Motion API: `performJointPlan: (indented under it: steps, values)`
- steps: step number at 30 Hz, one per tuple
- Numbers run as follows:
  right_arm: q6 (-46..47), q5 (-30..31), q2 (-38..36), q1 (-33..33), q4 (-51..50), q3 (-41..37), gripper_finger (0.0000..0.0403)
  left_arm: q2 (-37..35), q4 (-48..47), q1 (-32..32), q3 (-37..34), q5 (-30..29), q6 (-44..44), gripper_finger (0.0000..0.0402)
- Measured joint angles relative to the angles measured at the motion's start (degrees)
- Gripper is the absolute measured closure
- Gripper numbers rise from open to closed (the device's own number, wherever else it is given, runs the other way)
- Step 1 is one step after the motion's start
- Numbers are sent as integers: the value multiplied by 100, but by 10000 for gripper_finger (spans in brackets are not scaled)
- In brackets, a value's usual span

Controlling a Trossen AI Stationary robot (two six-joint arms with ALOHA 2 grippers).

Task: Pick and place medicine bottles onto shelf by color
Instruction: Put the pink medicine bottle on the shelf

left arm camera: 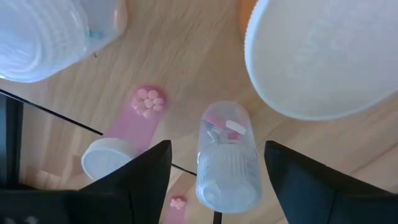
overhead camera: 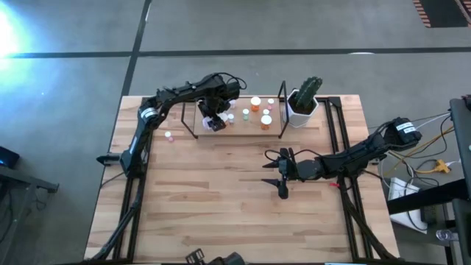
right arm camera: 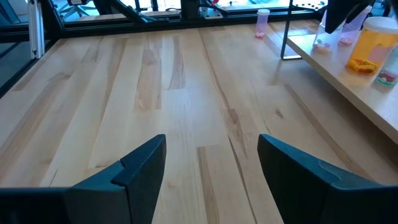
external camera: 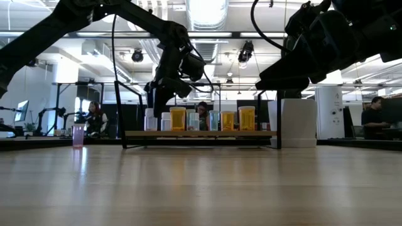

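Observation:
The shelf (overhead camera: 237,129), a light-wood board in a thin black frame, stands at the table's far middle. Several bottles stand on it: orange ones (overhead camera: 255,104) and smaller pale ones (overhead camera: 231,117). My left gripper (left arm camera: 217,180) is open above the shelf's left end. Its fingers stand on either side of a small clear bottle (left arm camera: 227,158) with pink and white pills, which stands on the board. A pink bottle (left arm camera: 127,140) stands beside it. Another pink bottle (overhead camera: 168,135) stands on the table left of the shelf. My right gripper (overhead camera: 282,175) is open and empty over the table's middle.
A white square pot with a green cactus (overhead camera: 303,101) stands just right of the shelf. Black rails (overhead camera: 340,140) run along the table's sides. Bare wood lies between the shelf and the near edge. People show in the room beyond the table in the low view (external camera: 375,113).

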Motion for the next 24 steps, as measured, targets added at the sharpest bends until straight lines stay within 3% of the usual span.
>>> performJointPlan:
  steps: [8,17,24]
  values:
    - [-9,0,0,0,0,0,158,-259,-24,0,45,4,7,161]
    - [-11,0,0,0,-7,0,158,-1039,0,-107,46,9,-54,161]
    - [9,-1,0,0,-52,0,158,-2050,298,-934,-234,2,-400,162]
